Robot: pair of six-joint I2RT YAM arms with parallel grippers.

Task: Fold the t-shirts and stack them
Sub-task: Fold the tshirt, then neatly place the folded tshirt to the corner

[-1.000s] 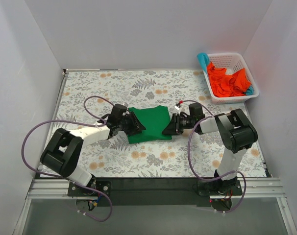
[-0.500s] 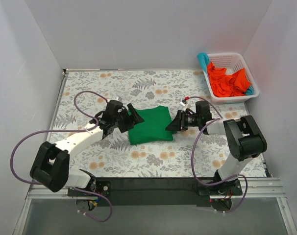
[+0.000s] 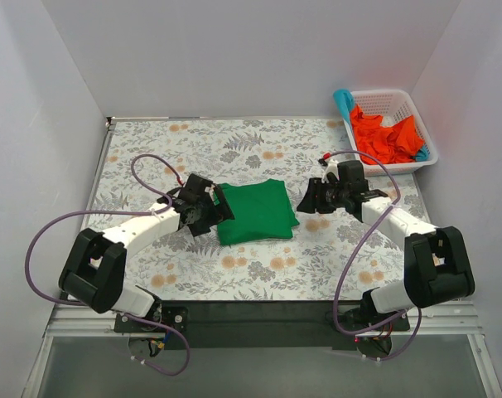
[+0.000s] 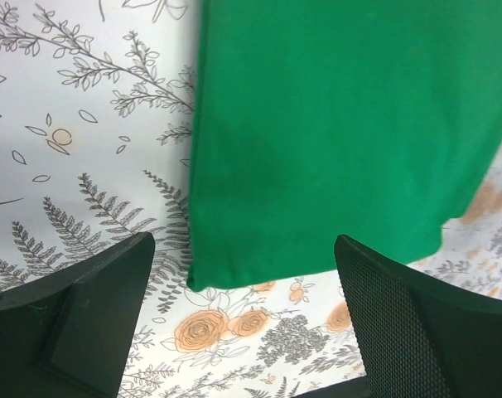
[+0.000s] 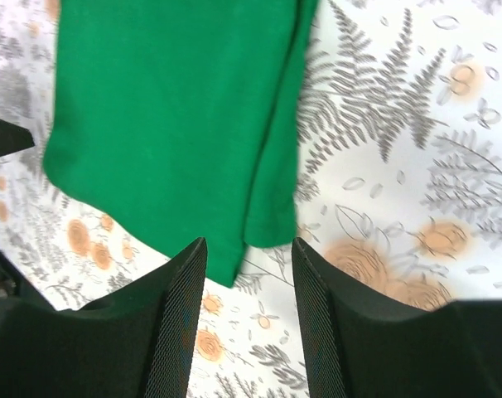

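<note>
Bright, even light from above bounces off the white walls (image 3: 234,58), so the desk (image 3: 259,278) only gets soft, faint shadows and no glare anywhere. Top view's sharp edge to edge. Wrist views go slightly soft on the floral print, and the left pincer (image 4: 243,242) comes out dark at the bottom with little detail.

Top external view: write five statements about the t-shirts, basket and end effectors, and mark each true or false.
1. The green t-shirt lies folded on the table. True.
2. The right end effector clamps that shirt. False: the right end effector is open beside the shirt's right edge, holding nothing.
3. The orange-red t-shirts lie in the white basket. True.
4. A teal shirt is stacked on the green one. False: the teal t-shirt is at the basket's far left corner.
5. The left end effector is open. True.
</note>
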